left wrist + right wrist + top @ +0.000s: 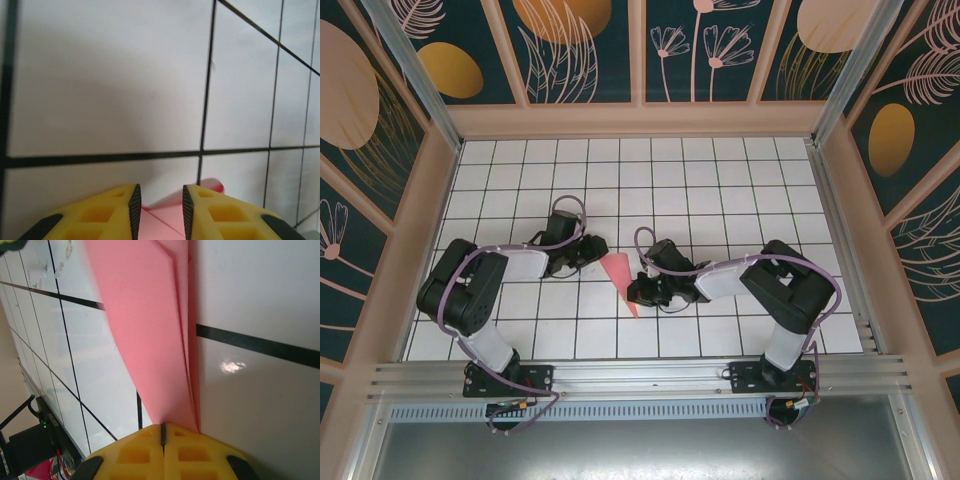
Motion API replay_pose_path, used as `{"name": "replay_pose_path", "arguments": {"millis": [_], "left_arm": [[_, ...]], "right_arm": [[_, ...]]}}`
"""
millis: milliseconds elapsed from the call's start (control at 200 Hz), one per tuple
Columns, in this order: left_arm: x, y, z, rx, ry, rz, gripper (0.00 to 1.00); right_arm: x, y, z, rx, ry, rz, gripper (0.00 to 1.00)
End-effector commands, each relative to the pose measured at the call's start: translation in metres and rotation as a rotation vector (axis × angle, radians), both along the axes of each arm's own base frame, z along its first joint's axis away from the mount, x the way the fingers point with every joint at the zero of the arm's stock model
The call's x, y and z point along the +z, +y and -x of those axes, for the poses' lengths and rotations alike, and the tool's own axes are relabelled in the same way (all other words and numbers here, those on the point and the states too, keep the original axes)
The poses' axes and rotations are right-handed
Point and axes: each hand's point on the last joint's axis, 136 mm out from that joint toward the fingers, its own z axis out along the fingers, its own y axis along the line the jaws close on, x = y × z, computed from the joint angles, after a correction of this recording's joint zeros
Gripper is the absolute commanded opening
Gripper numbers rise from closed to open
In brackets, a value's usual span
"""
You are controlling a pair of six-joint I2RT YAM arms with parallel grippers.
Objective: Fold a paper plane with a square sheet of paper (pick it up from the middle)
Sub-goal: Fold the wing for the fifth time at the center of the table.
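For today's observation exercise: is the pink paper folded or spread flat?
Folded: the pink paper is a narrow pointed wedge from above, and the right wrist view shows stacked layers.

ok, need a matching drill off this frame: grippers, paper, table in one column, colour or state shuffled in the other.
Column 1
1. left gripper
2. right gripper
3. folded paper wedge
4. tabletop

Column 2
A. white tiles, dark grid lines
B. jaws shut
C. salmon pink
D. jaws apart, pink paper showing in the gap

Pairs: 1-D, 2-B, 3-C, 4-A
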Motion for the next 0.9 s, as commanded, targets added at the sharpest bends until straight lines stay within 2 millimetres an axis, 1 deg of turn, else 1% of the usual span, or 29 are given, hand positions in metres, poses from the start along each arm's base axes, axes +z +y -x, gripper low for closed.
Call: {"name": "replay_pose_path", "arguments": {"millis": [0, 70, 190, 260, 320, 380, 455, 505, 605, 676, 721, 811, 891], "left_arm": [[0.001, 0.010, -0.007, -0.007, -0.004, -0.044, 0.32], [0.013, 0.009, -0.010, -0.013, -0.023, -0.038, 0.34], [0.042, 0.002, -0.009, -0.016, -0.066, 0.036, 0.37], [0.052, -0.002, -0.001, 0.032, -0.061, 0.134, 0.33], [0.061, -0.017, 0.007, 0.023, -0.069, 0.228, 0.29], [0.064, -0.034, 0.018, -0.018, -0.065, 0.247, 0.27], [0.058, -0.051, 0.034, -0.070, -0.048, 0.249, 0.26], [0.052, -0.054, 0.040, -0.074, -0.036, 0.258, 0.25], [0.026, -0.044, 0.043, -0.043, 0.002, 0.198, 0.24], [0.004, -0.035, 0.045, -0.010, 0.053, 0.130, 0.23], [-0.007, -0.032, 0.046, -0.004, 0.074, 0.099, 0.22], [-0.016, -0.032, 0.048, 0.000, 0.100, 0.089, 0.22], [-0.020, -0.029, 0.049, 0.007, 0.108, 0.082, 0.21]], "right_arm": [[-0.041, -0.026, 0.022, -0.008, 0.083, 0.145, 0.00], [-0.040, -0.026, 0.021, -0.012, 0.081, 0.143, 0.00], [-0.038, -0.023, 0.017, -0.018, 0.075, 0.138, 0.01], [-0.037, -0.020, 0.016, -0.024, 0.074, 0.134, 0.01], [-0.037, -0.020, 0.014, -0.032, 0.070, 0.133, 0.01], [-0.036, -0.020, 0.013, -0.037, 0.067, 0.133, 0.01], [-0.035, -0.019, 0.012, -0.035, 0.066, 0.135, 0.01], [-0.034, -0.018, 0.012, -0.036, 0.062, 0.133, 0.01], [-0.023, -0.012, 0.008, -0.037, 0.049, 0.099, 0.01], [-0.007, -0.001, 0.001, -0.024, 0.024, 0.069, 0.02], [0.006, 0.006, -0.004, -0.017, -0.004, 0.053, 0.02], [0.027, 0.018, -0.015, -0.008, -0.051, 0.018, 0.04], [0.035, 0.027, -0.023, -0.006, -0.071, 0.009, 0.05]]}}
